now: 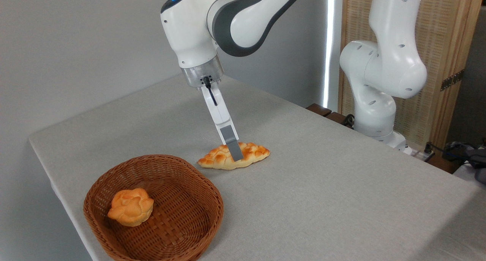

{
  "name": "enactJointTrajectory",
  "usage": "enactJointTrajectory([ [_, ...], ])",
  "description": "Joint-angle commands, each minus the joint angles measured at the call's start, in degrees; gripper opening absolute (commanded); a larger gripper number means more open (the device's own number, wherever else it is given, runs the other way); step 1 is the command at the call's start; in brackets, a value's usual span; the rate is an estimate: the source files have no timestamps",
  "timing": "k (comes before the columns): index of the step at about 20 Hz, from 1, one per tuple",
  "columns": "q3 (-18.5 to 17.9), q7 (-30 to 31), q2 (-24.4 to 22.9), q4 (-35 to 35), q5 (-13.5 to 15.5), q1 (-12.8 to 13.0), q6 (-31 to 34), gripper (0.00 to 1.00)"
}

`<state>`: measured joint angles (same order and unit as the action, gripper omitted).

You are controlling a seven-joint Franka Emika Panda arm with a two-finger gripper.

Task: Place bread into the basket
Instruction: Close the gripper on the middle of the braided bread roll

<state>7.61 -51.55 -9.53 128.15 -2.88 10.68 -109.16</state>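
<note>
The bread (255, 152), a long braided golden loaf, lies on the grey tablecloth just right of and behind the basket (152, 158). My gripper (235, 153) comes down at a slant onto the loaf's middle. Its near grey finger (232, 141) stands in front of the bread's near side, with its tip low against the crust. The far finger is hidden behind the near one and the loaf, so the jaws seem to straddle the bread. The loaf rests flat on the table. The round reddish-brown wicker basket sits at the table's front left corner.
A small round knotted bun (131, 206) lies in the left part of the basket. The arm's white base (374, 113) stands off the table's back right. The table edge (57, 177) runs close beside the basket on the left.
</note>
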Motion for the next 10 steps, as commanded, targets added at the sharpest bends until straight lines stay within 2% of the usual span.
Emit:
enactJointTrajectory([
  [1, -0.05, -1.01, -0.14, 1.49, -0.81, -0.05, -1.84, 1.00],
  [10, -0.05, -1.01, -0.05, 2.90, -0.81, -0.05, -3.69, 0.99],
])
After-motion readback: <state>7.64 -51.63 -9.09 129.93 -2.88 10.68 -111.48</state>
